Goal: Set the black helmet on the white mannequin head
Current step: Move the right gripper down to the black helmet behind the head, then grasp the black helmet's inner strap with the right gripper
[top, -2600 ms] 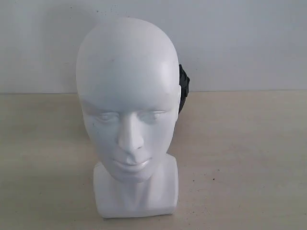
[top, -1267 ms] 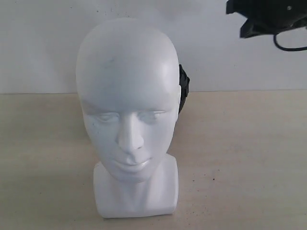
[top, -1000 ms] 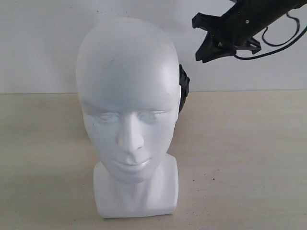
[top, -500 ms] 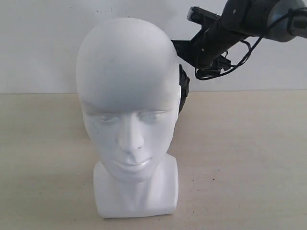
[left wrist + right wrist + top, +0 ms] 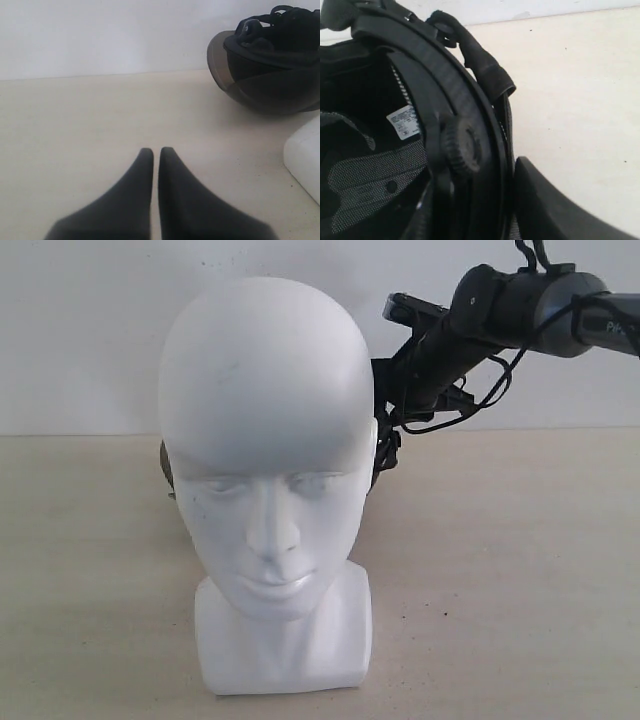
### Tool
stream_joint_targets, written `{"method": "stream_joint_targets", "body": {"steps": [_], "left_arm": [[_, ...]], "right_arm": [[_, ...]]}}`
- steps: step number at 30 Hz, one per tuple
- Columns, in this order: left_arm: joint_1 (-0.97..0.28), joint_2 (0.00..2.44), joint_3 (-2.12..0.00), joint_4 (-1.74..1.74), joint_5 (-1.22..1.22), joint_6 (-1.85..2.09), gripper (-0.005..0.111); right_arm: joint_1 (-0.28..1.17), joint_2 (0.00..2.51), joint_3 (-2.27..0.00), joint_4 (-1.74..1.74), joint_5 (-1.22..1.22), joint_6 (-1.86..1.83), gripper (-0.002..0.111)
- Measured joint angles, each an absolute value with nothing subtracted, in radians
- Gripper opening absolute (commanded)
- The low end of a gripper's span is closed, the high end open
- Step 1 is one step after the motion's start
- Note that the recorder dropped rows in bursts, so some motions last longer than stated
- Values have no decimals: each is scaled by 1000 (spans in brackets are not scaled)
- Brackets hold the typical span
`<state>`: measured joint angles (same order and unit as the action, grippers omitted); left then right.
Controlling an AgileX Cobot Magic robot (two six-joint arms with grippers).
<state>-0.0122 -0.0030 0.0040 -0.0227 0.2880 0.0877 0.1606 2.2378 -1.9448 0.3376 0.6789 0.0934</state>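
Pale beige tabletop (image 5: 520,570) under a plain white wall (image 5: 80,330). At front centre of the exterior view, white mannequin head (image 5: 265,440), upright on its blocky neck base (image 5: 285,640), face toward the camera, crown bare. Right behind it, black helmet (image 5: 272,70), mostly hidden in that view: only a brownish sliver of visor (image 5: 166,468) past one side of the head and dark bits past the other. Seen from the left wrist, resting on the table near the neck base, not on the head, smoke-tinted visor curving round the front, straps bunched on top.

Stretched in from the upper right, right arm (image 5: 520,305), black cables (image 5: 480,400) looping under it, right gripper (image 5: 393,405) down behind the head at the helmet. From the right wrist: helmet interior filling most of the picture, mesh padding, white label (image 5: 405,122), ribbed round knob (image 5: 462,147), padded strap (image 5: 480,65) over the rim. One black finger (image 5: 545,210) just outside the shell, against or just beside the rim; other finger out of sight, so impossible to say whether clamped on the helmet or slack.

Left gripper (image 5: 155,162) low over the table, apart from the helmet, fingers pressed almost together, a hairline slit between, gripping nothing.
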Motion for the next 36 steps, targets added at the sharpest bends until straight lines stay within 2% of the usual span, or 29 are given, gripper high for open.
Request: {"method": "stream_joint_targets", "body": {"steps": [5,14,20,30,36], "left_arm": [[-12,-3,4,-23,288,88,4],[-12,-3,4,-23,288,88,4],[-12,-3,4,-23,288,88,4],[-12,-3,4,-23,288,88,4],[-12,-3,4,-23,288,88,4]], "right_arm": [[136,2227,-1951,335,702,89,0],[-31,2091,-1951,260,790,23,0],[-77,1994,-1951,180,919,-78,0],[-218,1892,-1951,158,1153,-396,0],[-255,1852,-1952,278,1203,-822,0]]}}
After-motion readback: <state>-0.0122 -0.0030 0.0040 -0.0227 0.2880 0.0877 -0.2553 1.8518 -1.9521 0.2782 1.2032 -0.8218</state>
